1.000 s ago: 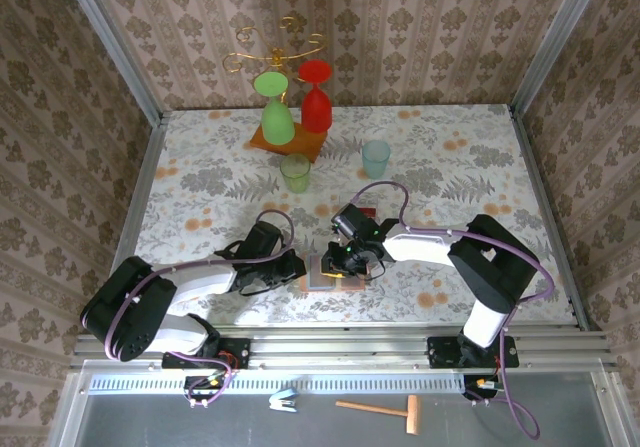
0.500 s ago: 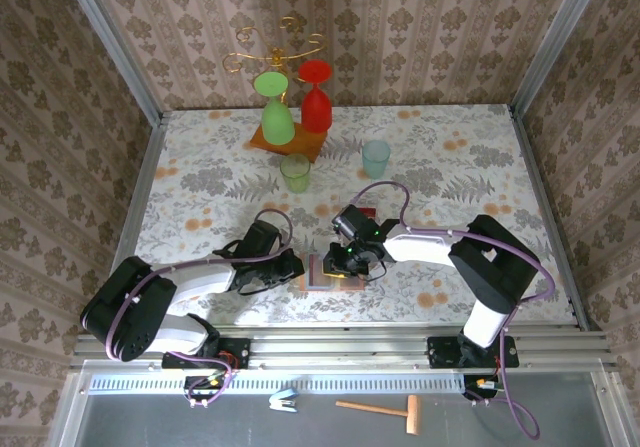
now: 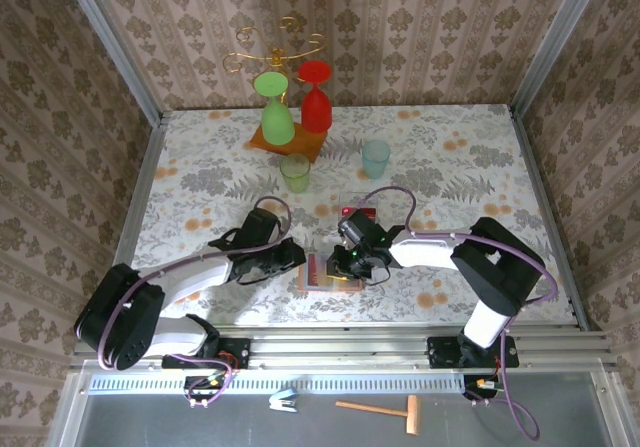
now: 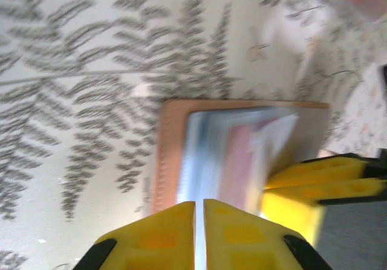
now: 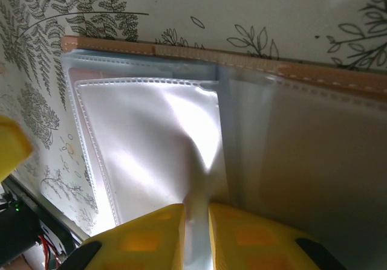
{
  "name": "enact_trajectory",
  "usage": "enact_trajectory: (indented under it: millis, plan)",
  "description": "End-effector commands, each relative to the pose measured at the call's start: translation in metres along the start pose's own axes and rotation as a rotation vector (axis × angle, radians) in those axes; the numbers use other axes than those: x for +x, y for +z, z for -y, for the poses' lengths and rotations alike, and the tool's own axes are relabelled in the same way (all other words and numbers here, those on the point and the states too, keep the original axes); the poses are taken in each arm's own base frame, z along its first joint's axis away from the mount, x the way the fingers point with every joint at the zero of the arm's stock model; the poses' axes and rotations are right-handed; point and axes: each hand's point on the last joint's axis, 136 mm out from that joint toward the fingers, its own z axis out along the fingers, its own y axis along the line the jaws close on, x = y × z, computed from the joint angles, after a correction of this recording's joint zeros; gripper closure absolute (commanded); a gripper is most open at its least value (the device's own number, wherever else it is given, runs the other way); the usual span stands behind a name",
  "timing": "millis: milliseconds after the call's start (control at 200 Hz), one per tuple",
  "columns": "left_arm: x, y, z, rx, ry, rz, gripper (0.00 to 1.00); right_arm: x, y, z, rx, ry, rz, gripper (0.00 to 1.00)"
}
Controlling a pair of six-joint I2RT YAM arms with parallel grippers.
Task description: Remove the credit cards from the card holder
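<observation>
Top cam: we look down from high up at the near edge, whole table in frame. Both wrist cams: we're v. close, facing down, from opp. sides. All 3 share the card holder.

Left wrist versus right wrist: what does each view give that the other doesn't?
Left wrist: the left pincer, fingers nearly together, and a pink credit card inside the sleeves. Right wrist: the right pincer pinching a clear sleeve, its stitching sharp. Both: the tan-edged card holder on the floral table.
</observation>
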Motion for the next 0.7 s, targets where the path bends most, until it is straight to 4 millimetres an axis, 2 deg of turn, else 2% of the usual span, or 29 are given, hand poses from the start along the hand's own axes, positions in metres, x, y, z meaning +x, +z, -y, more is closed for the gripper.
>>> enact_trajectory:
  millis: [0,140,315,510,695]
  plan:
    - [0.002,-0.003,0.021,0.033,0.032,-0.019,0.80,0.000,-0.001,0.001,-0.028,0.025,0.014,0.82]
    - [0.005,0.004,0.031,0.038,0.040,-0.037,0.72,0.000,-0.002,0.002,-0.048,0.036,0.022,0.82]
    - [0.010,0.014,0.020,-0.012,0.018,-0.050,0.64,-0.001,-0.002,0.005,-0.057,0.047,0.027,0.82]
    - [0.011,0.018,0.013,-0.028,0.000,-0.050,0.64,0.000,-0.001,0.007,-0.067,0.053,0.027,0.82]
    - [0.014,0.024,0.014,-0.017,-0.008,-0.067,0.69,-0.001,0.000,0.008,-0.073,0.058,0.030,0.82]
